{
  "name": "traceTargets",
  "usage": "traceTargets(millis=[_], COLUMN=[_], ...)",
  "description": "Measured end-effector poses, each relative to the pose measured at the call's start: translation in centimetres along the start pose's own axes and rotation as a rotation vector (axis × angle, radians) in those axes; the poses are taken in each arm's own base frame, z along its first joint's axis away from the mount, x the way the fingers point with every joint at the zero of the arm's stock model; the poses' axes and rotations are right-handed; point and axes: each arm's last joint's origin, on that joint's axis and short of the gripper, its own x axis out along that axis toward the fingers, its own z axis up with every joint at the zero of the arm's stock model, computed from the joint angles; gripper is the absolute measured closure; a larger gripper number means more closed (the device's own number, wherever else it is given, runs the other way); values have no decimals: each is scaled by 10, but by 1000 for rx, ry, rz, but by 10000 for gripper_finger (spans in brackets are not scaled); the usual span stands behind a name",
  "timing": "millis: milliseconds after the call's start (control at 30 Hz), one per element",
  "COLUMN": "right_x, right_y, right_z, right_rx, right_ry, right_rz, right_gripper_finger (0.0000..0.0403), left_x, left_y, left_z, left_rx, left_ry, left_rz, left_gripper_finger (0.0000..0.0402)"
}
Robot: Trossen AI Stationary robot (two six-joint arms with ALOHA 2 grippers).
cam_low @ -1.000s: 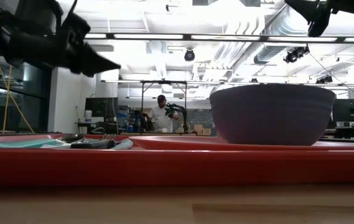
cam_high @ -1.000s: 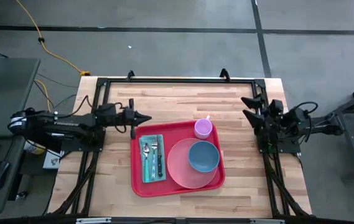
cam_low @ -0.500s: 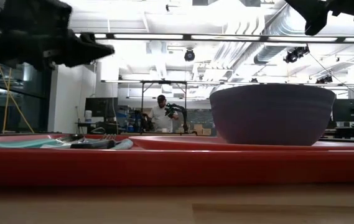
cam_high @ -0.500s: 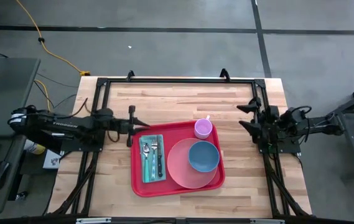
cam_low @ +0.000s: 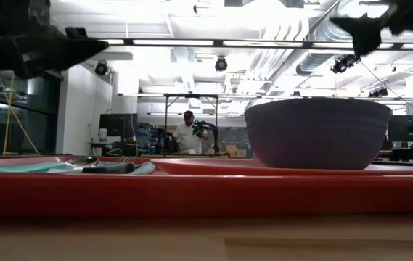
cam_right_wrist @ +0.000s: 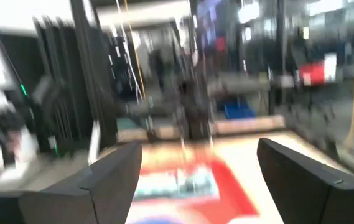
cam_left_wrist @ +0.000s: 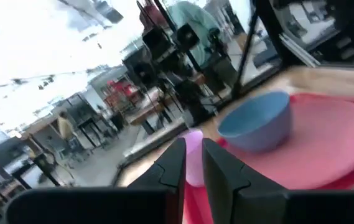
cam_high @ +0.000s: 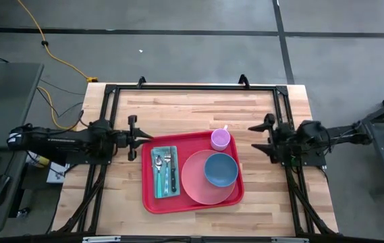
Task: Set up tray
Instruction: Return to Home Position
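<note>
Tray (cam_high: 146,179) lies between my left gripper (cam_high: 138,132), fingers slightly apart just off its edge, and my right gripper (cam_high: 259,134), spread, farther off.

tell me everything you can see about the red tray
The tray is large, red and rectangular, and looks like plastic, with rounded corners and a raised rim. It lies flat about mid-table on the wooden table. On its left part lies a teal napkin with cutlery. On its right is a pink plate with a blue bowl on it, and a pink cup stands in the far right corner. The left gripper and right gripper are clear of it.
</note>
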Motion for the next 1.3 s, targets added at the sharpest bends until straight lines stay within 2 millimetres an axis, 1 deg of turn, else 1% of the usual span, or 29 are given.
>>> traceTargets(millis=[67, 133, 233, 333, 400, 500, 533, 567, 633, 733, 767, 833, 867, 967, 1100, 1300], right_x=[0, 0, -2, -4, -6, -9, -10, -10, -10, -11, -11, -11, -11, -10, -10, -12], right_y=[0, 2, 4, 4, 5, 4, 3, 2, 1, -1, -2, -5, -7, -11, -12, -16], right_z=[-7, -7, -5, -8, -16, -34, -42, -45, -47, -42, -43, -45, -49, -59, -57, -60], right_rx=[2, -15, -60, -81, -96, -81, -67, -57, -56, -122, -145, -170, -175, -123, -120, -103], right_ry=[68, 64, 47, 57, 26, -90, -113, -101, -64, -129, -126, -103, -63, 51, 32, 65], right_rz=[-12, 13, 48, 15, 28, 56, 45, 24, -2, -25, -40, -63, -67, -20, 86, 80], right_gripper_finger=[105, 105, 105, 105, 105, 105, 105, 105, 105, 105, 105, 105, 105, 105, 105, 105], left_x=[-4, -8, -15, -22, -27, -34, -35, -35, -34, -33, -33, -33, -33, -34, -35, -35], left_y=[-3, -6, -4, -1, -2, -5, -6, -5, -4, -4, -4, -4, -4, -3, 0, 0], left_z=[-3, -5, 2, 8, 8, 6, 6, 8, 7, 6, 5, 5, 5, 8, 13, 13], left_rx=[-12, -22, -3, 25, 25, 2, 1, 3, 8, 15, 17, 24, 25, 38, 69, 65], left_ry=[38, 58, 4, -33, -32, -12, -10, -21, -9, 12, 20, 29, 27, -3, -58, -65], left_rz=[-42, -85, -63, -10, 3, -11, -17, -12, -10, 6, 7, 19, 21, 26, 42, 40], left_gripper_finger=[322, 323, 323, 323, 323, 323, 323, 323, 323, 323, 323, 323, 323, 323, 323, 323])
